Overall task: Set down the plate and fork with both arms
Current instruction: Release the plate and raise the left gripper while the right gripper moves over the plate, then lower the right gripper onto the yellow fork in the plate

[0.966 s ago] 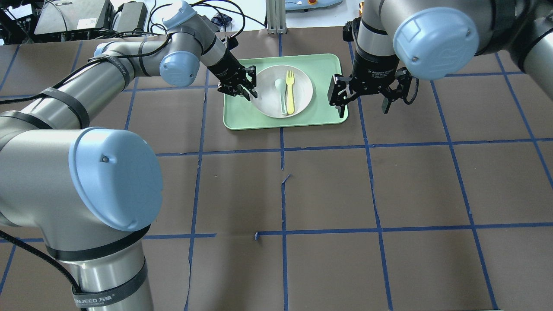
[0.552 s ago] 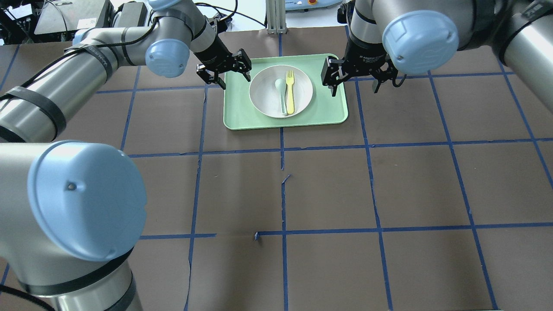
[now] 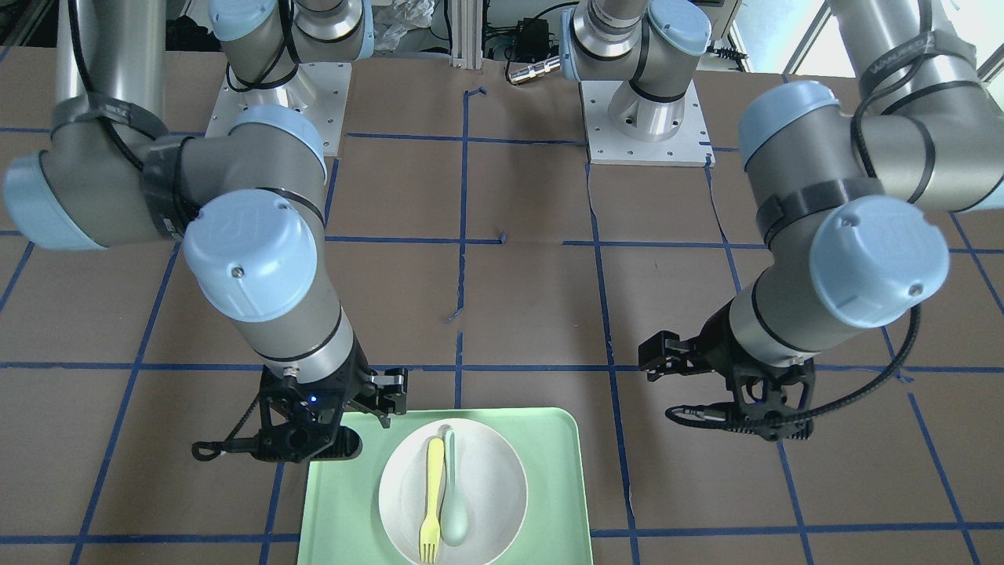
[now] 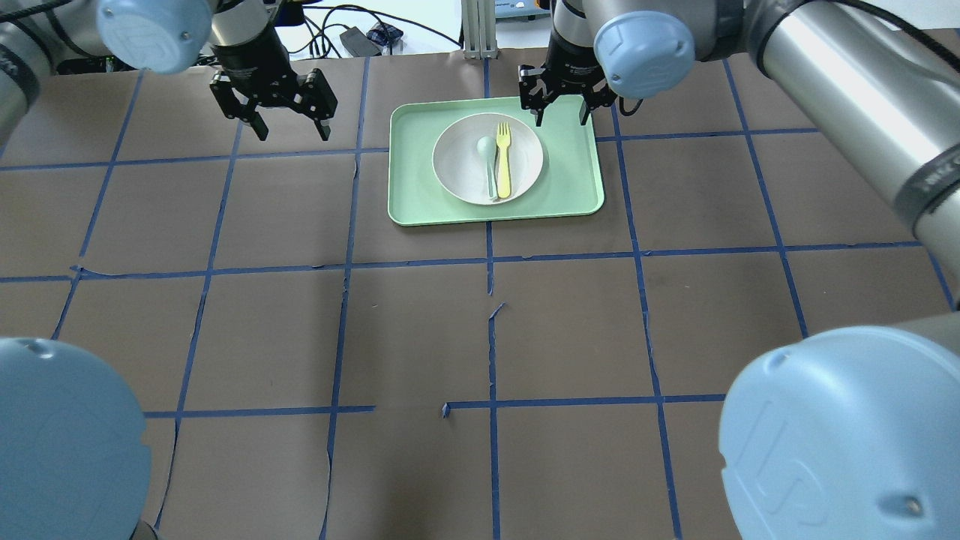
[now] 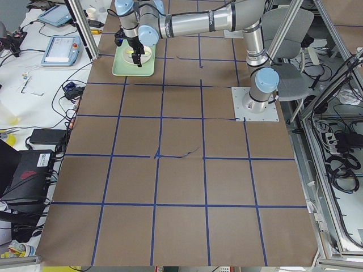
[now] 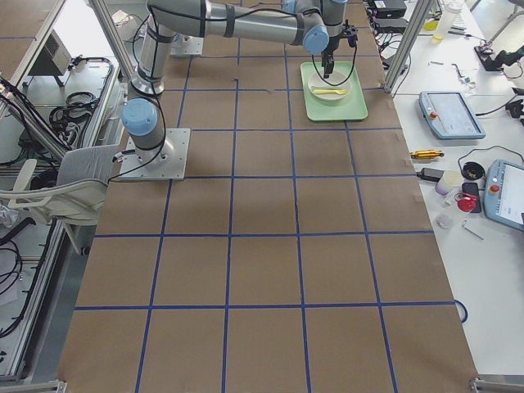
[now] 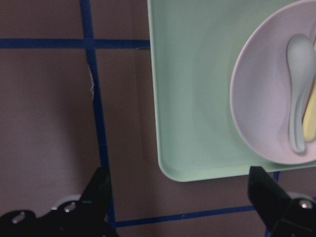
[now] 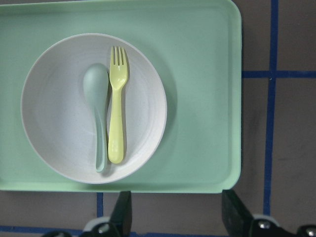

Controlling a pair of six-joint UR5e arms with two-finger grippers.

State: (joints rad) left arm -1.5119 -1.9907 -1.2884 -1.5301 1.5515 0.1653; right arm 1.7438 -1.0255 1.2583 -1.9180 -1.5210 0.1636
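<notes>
The off-white plate (image 4: 487, 159) lies on the light-green tray (image 4: 570, 187) at the table's far middle. The pale-yellow fork (image 4: 504, 159) lies in the plate, beside a grey-green spoon (image 4: 489, 161). My right gripper (image 4: 561, 118) is open and empty, and hovers over the tray's far right part. Its wrist view looks straight down on the plate (image 8: 59, 123) and the fork (image 8: 117, 113). My left gripper (image 4: 292, 133) is open and empty, and hangs well left of the tray. Its wrist view shows the tray's corner (image 7: 197, 108) and part of the plate (image 7: 261, 98).
The table is brown board with a blue tape grid. Cables and boxes (image 4: 345, 34) lie beyond the far edge, and a metal post (image 4: 480, 30) stands behind the tray. My two arm bases (image 3: 643, 118) stand at the robot's side of the table.
The left gripper has pulled back from the tray's side. The left one has moved far left, and the right one has shifted over the tray's far edge. The left one has opened, and the right one has begun to close. Plate, fork and spoon have not moved.
</notes>
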